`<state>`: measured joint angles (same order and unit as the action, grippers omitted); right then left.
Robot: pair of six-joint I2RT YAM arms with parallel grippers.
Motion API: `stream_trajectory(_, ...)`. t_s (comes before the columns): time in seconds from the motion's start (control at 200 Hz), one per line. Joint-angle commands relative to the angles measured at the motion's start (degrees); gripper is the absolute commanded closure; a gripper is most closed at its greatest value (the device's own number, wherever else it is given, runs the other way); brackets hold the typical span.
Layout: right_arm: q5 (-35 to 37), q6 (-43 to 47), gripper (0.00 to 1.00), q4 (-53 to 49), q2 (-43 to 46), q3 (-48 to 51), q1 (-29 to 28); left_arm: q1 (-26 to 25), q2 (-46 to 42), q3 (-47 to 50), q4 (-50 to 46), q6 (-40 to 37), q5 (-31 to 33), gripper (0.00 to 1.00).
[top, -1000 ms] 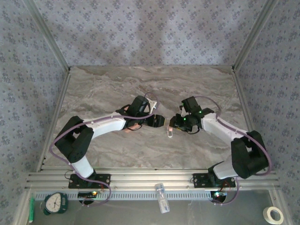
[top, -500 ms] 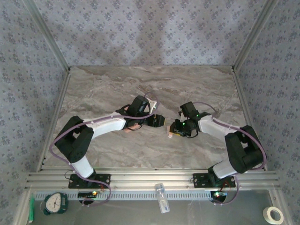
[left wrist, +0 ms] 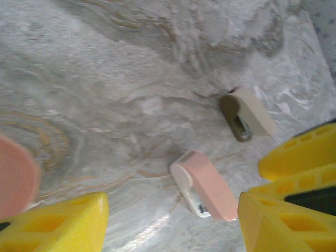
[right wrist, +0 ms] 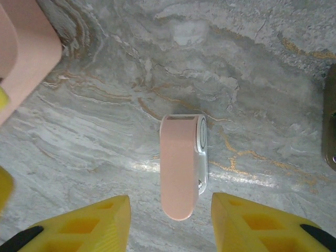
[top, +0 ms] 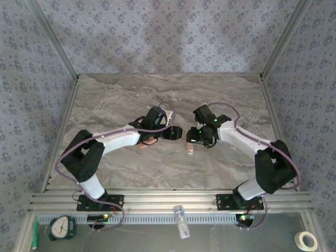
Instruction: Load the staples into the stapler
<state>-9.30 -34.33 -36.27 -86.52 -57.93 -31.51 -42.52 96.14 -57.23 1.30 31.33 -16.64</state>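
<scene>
The stapler, pale pink on a white base, lies on its side on the marble table. It is also seen in the top view and the left wrist view. My right gripper is open, its yellow fingers on either side of the stapler's near end without touching it. My left gripper is open too, and the stapler lies nearer its right finger. From above, both grippers meet just beyond the stapler. I cannot make out the staples.
A salmon-pink tray lies close by, at the left edge of the left wrist view. A small beige and dark piece rests on the table past the stapler. Metal rails run along the near edge.
My right gripper has swung left over the stapler and its jaws have widened. The left gripper has opened slightly. The stapler has stayed where it was.
</scene>
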Motion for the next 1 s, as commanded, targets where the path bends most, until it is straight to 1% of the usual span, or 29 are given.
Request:
stream_trajectory(0.0,3.8,2.2,0.54,-5.5,-3.6,-2.7,-2.0,1.6,-4.0,2.7,0.2,2.2,4.6,0.34)
stream_trajectory(0.2,6.2,3.7,0.57,-7.1,-9.5,-5.3,-4.6,3.8,-8.0,7.2,1.9,3.2,6.6,0.34)
stream_trajectory(0.38,7.6,5.0,0.73,-8.3,-12.7,-7.9,-5.9,4.8,-9.6,8.8,2.3,3.3,6.9,0.34)
stream_trajectory(0.495,7.8,4.7,0.79,-9.3,-12.7,-9.8,-6.0,5.0,-9.7,9.1,2.4,3.2,6.9,0.34)
stream_trajectory(0.54,8.4,4.8,0.8,-9.3,-12.8,-9.9,-5.6,5.1,-9.7,9.0,2.5,3.2,6.9,0.34)
stream_trajectory(0.56,8.7,4.9,0.8,-9.3,-12.9,-12.1,-5.4,5.2,-9.7,9.0,2.5,3.2,7.0,0.34)
stream_trajectory(0.67,9.0,5.5,0.8,-9.2,-14.6,-15.6,-3.9,5.5,-9.6,8.6,2.7,2.9,6.8,0.34)
stream_trajectory(0.85,8.7,7.2,0.8,-9.6,-20.4,-21.6,-1.7,6.5,-9.2,8.0,2.5,2.5,6.5,0.34)
stream_trajectory(0.995,7.5,7.8,0.78,-10.3,-24.2,-24.8,-1.2,7.7,-9.2,7.7,2.3,2.1,5.9,0.34)
